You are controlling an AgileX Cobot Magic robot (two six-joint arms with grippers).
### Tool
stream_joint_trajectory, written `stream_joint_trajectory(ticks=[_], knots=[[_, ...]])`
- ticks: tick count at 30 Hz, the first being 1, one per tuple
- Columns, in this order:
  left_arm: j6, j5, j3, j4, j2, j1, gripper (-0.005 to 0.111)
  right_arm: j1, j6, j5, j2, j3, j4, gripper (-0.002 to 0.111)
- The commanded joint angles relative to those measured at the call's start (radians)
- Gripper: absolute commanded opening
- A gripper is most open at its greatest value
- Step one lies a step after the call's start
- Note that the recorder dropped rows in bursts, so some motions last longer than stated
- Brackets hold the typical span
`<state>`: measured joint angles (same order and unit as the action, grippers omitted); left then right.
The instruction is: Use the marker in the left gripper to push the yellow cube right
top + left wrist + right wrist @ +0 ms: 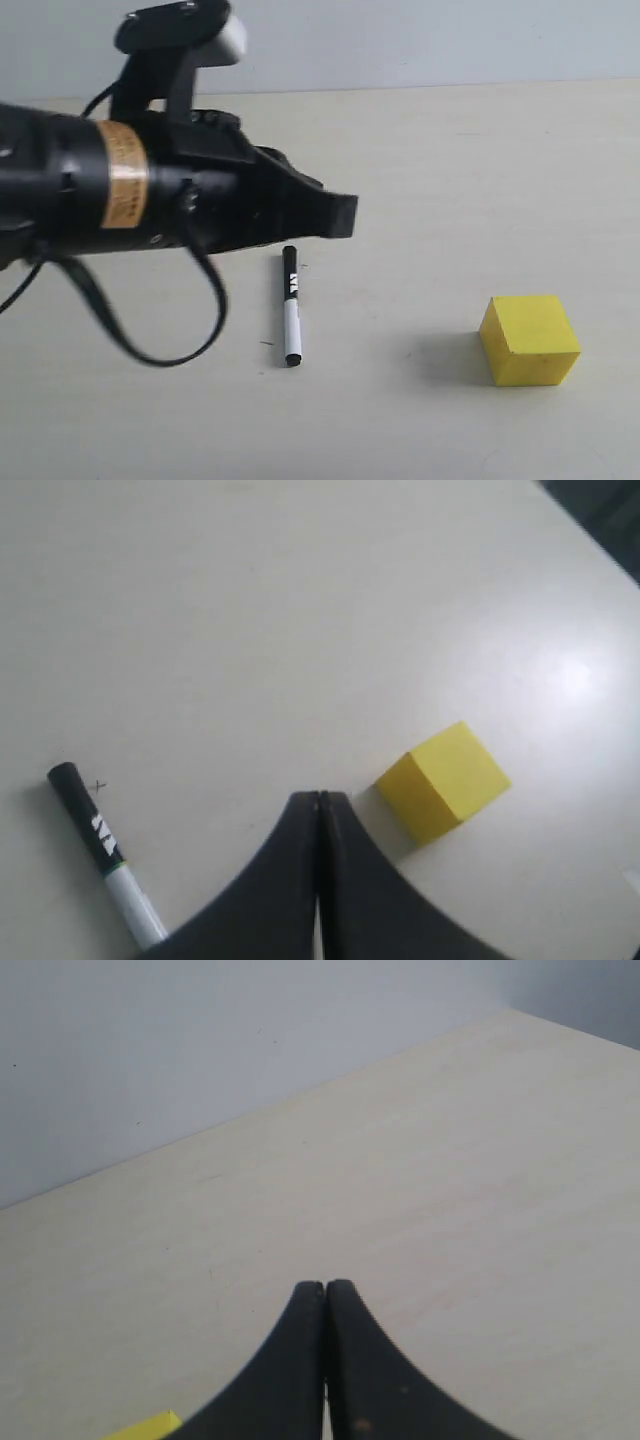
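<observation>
The marker [291, 305] lies flat on the pale table, black cap half toward the back, white barrel toward the front; it also shows in the left wrist view [103, 851]. My left gripper [345, 215] hovers above and just behind the marker's cap end, shut and holding nothing [319, 798]. The yellow cube [529, 339] sits to the right of the marker, well apart from it, and appears beside the jaws in the left wrist view [445, 780]. My right gripper [325, 1286] is shut and empty; only a yellow corner of the cube [145, 1427] shows beside it.
The table [440, 170] is a bare pale surface backed by a grey wall [420, 40]. A black cable [150, 330] loops down from the left arm toward the table, left of the marker.
</observation>
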<state>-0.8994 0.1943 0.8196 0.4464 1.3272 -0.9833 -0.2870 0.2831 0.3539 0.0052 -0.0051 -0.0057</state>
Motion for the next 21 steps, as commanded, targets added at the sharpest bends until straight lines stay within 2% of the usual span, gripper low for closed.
stream_joint_trajectory(ticks=[1,7,10,17,21], knots=[[-0.019,-0.112,-0.141,0.126,-0.175,-0.001,0.000,0.003,0.000,-0.004,-0.005,0.005,-0.001,0.000],[-0.019,-0.120,-0.277,0.257,-0.405,-0.001,0.000,0.003,0.000,-0.004,-0.005,0.005,-0.001,0.000],[-0.021,-0.115,-0.332,0.274,-0.517,-0.001,0.000,0.003,0.000,-0.006,-0.005,0.005,-0.001,0.000],[-0.017,0.107,-0.377,0.277,-0.700,-0.001,0.000,0.003,0.000,-0.018,-0.005,0.005,-0.001,0.000],[-0.017,0.134,-0.377,0.279,-0.736,-0.001,0.000,0.003,0.000,-0.018,-0.005,0.005,-0.001,0.000]])
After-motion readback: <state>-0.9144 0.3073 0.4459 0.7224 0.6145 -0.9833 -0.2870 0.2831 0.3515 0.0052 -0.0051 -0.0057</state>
